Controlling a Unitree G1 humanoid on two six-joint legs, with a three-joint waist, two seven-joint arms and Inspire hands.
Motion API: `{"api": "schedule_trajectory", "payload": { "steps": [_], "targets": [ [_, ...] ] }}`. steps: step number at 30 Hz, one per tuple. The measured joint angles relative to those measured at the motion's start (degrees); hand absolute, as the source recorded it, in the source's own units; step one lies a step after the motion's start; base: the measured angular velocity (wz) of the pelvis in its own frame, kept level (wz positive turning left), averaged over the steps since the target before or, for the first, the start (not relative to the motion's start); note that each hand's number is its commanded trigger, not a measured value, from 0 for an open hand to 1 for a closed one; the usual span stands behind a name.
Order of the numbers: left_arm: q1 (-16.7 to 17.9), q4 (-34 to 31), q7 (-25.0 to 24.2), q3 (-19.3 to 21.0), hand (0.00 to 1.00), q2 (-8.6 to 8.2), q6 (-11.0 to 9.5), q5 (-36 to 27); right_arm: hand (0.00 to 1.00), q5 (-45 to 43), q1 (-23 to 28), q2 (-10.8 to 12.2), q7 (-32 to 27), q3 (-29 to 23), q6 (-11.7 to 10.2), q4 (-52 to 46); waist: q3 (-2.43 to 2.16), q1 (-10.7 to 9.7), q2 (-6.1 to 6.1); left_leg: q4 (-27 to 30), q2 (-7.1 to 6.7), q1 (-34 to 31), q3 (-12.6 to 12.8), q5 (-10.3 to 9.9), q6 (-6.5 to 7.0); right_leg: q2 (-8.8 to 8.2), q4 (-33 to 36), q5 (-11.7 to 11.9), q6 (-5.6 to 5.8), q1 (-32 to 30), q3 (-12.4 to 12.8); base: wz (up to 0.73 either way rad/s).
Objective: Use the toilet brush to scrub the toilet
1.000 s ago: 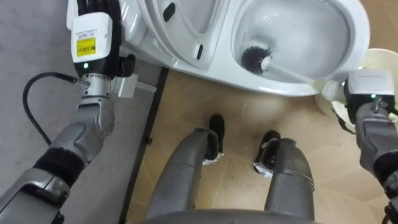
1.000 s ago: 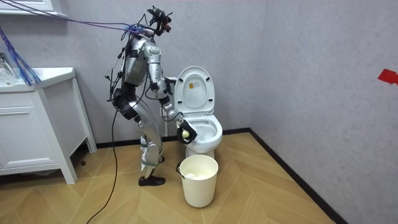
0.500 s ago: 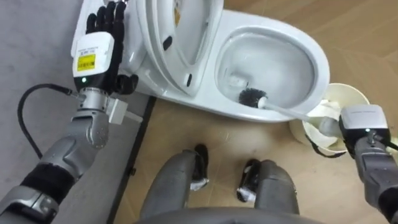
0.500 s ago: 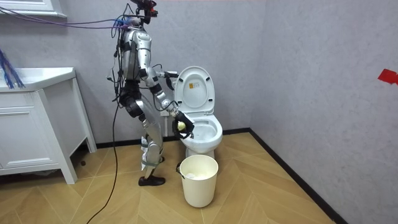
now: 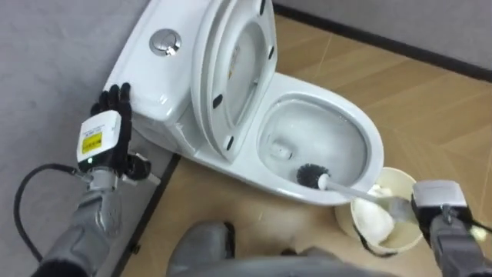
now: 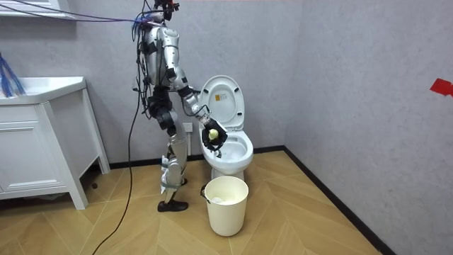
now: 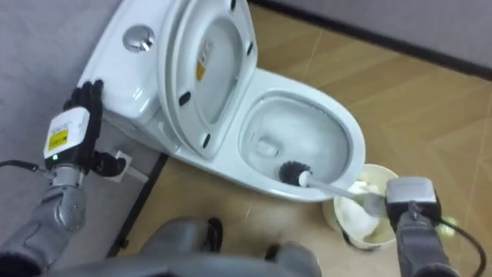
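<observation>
The white toilet (image 5: 354, 123) has its seat and lid (image 5: 238, 69) raised. A toilet brush rests with its black head (image 5: 310, 175) inside the bowl against the near rim. Its white handle (image 5: 355, 192) slants out over the rim to my right hand (image 5: 435, 201), which is shut on it at the lower right. The room view shows that hand (image 6: 211, 134) above the bowl's front. My left hand (image 5: 106, 128) hangs open, fingers straight, against the side of the tank (image 5: 157, 73).
A cream bin (image 5: 382, 219) stands on the wooden floor just under the brush handle, in front of the toilet. A white cabinet (image 6: 42, 142) stands at the room view's left. I stand close to the toilet's side, by the grey wall.
I have straightened up from a bend, so the eye view now takes in the tank and raised lid. The brush head has stayed in the bowl against the near rim.
</observation>
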Motion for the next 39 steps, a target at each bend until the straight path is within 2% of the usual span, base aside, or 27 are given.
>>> {"api": "schedule_trajectory", "payload": {
  "steps": [4, 5, 6, 7, 8, 10, 11, 14, 16, 18, 21, 24, 26, 30, 33, 35, 39],
  "targets": [
    [3.85, 0.53, -0.31, 4.01, 0.0, -1.81, 0.75, -0.49, 1.0, -0.09, 2.51, 1.9, 1.11, -0.87, 1.08, -0.13, 0.01, 1.04, -0.49, -1.42, 0.02, 3.62, -0.19, -0.36, -0.56, 0.58, -2.64, 0.02, -0.02, 3.94, 0.16, -0.05],
    [4.87, 1.17, -0.34, 4.77, 0.0, -2.37, 1.04, -1.87, 1.0, -0.02, 3.28, 2.41, 1.42, -1.53, 1.13, -0.11, -0.12, 1.33, -0.54, -1.78, 0.02, 4.51, -0.39, -0.53, -0.82, 0.8, -3.47, 0.03, -0.03, 5.01, 0.04, 0.0],
    [6.11, 1.54, -0.37, 5.55, 0.0, -2.79, 1.4, -2.57, 1.0, 0.09, 3.95, 3.0, 1.69, -2.27, 1.12, -0.09, -0.54, 1.42, -0.44, -2.01, 0.02, 5.14, -0.64, -0.58, -0.9, 0.96, -4.06, 0.05, -0.06, 5.8, 0.03, 0.0],
    [6.63, 2.02, -0.37, 5.8, 0.0, -2.9, 1.4, -2.95, 1.0, 0.19, 4.23, 3.25, 2.04, -2.59, 1.08, -0.09, -0.51, 1.57, -0.48, -2.31, -0.03, 5.67, -0.8, -0.58, -0.9, 0.96, -4.23, 0.05, -0.07, 6.28, 0.0, 0.0],
    [7.92, 2.72, -0.44, 6.41, 0.0, -3.28, 1.49, -3.42, 1.0, 0.28, 4.71, 3.92, 2.82, -3.8, 1.0, -0.05, -0.67, 1.63, -0.35, -2.99, -0.09, 6.74, -0.84, -0.58, -0.91, 1.09, -4.9, 0.05, -0.07, 7.29, 0.04, 0.0],
    [9.01, 4.75, -0.44, 7.71, 0.0, -4.43, 1.65, -5.46, 1.0, 0.95, 5.09, 5.17, 4.03, -5.89, 0.95, 0.54, -0.43, 1.4, -0.51, -4.5, -0.22, 8.46, -1.09, -0.58, -0.92, 1.2, -5.72, 0.06, -0.08, 8.73, -0.04, 0.03],
    [9.14, 6.73, -0.72, 7.89, 0.0, -5.01, 2.28, -8.05, 1.0, 2.49, 5.29, 6.18, 4.81, -7.38, 0.81, 1.66, -0.4, 1.2, -0.4, -5.55, -0.46, 9.76, -2.14, -0.58, -0.92, 1.25, -6.12, 0.06, -0.08, 10.1, -0.19, 0.13],
    [10.15, 10.65, -3.19, 9.73, 0.0, -6.69, 2.93, -12.52, 1.0, 10.98, 5.61, 8.83, 5.98, -10.56, -0.01, 6.31, -0.33, 1.0, -0.36, -6.89, -0.8, 12.32, -2.98, -0.67, -1.09, 1.36, -7.15, 0.06, -0.07, 12.67, -0.21, 0.09],
    [11.01, 14.14, -4.98, 10.11, 0.0, -7.34, 3.83, -15.43, 1.0, 17.16, 6.53, 10.33, 6.79, -13.39, -0.49, 7.36, -0.33, 0.17, -0.39, -7.65, -0.87, 13.39, -3.46, -0.71, -1.14, 1.38, -7.19, 0.07, -0.07, 13.53, -0.11, 0.1],
    [11.74, 18.39, -7.77, 13.3, 0.0, -9.53, 5.17, -18.87, 1.0, 24.63, 8.48, 12.8, 7.13, -18.43, -0.73, 7.83, -0.23, -1.24, -0.45, -7.96, -0.78, 14.47, -3.28, -1.04, -1.67, 1.56, -8.04, 0.07, -0.05, 14.87, -0.06, 0.03],
    [13.08, 22.92, -11.14, 16.64, 0.0, -11.08, 5.93, -21.47, 1.0, 34.22, 8.81, 14.72, 7.25, -23.41, -1.66, 10.43, 0.01, -2.04, -0.03, -8.63, -0.44, 16.35, -3.26, -1.33, -2.04, 1.81, -8.01, 0.07, -0.05, 15.45, 2.16, -0.37],
    [11.95, 27.74, -14.05, 17.83, 0.0, -11.25, 6.06, -24.7, 1.0, 41.78, 7.96, 15.71, 6.87, -26.43, -4.18, 12.14, 0.05, -4.12, 0.11, -9.33, -0.34, 16.86, -2.85, -1.33, -2.05, 1.74, -8.02, 0.07, -0.06, 15.35, 3.23, -0.14],
    [10.6, 29.88, -15.14, 18.81, 0.0, -11.42, 6.26, -25.74, 1.0, 43.37, 7.46, 16.3, 6.34, -27.82, -4.99, 12.69, 0.09, -5.02, 0.14, -9.94, -0.25, 17.27, -2.29, -1.34, -2.06, 1.86, -8.16, 0.03, -0.08, 15.02, 4.6, -0.11],
    [8.21, 31.8, -15.64, 21.1, 0.0, -11.88, 7.38, -25.63, 1.0, 45.89, 6.58, 17.0, 5.56, -28.67, -6.87, 13.83, 0.13, -5.45, 0.49, -11.81, -0.13, 19.57, 0.06, -1.42, -1.94, 2.24, -7.92, 0.4, 0.49, 15.04, 7.87, -0.32],
    [7.69, 31.79, -16.1, 21.35, 0.0, -12.0, 7.74, -25.61, 1.0, 47.79, 6.77, 17.3, 5.41, -28.66, -7.68, 13.79, 0.07, -6.87, 0.59, -12.02, -0.08, 20.2, 1.46, -1.59, -1.65, 2.27, -7.93, 0.81, 0.75, 15.02, 9.18, -0.28],
    [7.01, 31.76, -16.1, 21.43, 0.0, -12.19, 8.44, -25.5, 1.0, 47.9, 6.89, 18.26, 5.05, -28.7, -7.98, 13.7, -0.13, -8.79, 0.7, -12.29, 0.01, 20.62, 2.64, -1.71, -1.47, 2.3, -7.91, 1.0, 0.85, 14.83, 10.06, -0.26],
    [4.42, 31.63, -16.04, 21.54, 0.0, -12.28, 8.71, -22.65, 1.0, 48.36, 6.88, 19.67, 3.61, -28.7, -8.32, 13.44, -0.49, -10.19, 1.05, -12.53, 0.36, 20.94, 4.8, -1.72, -1.47, 2.71, -7.84, 1.55, 0.71, 13.82, 13.02, -0.31]
  ]
}}
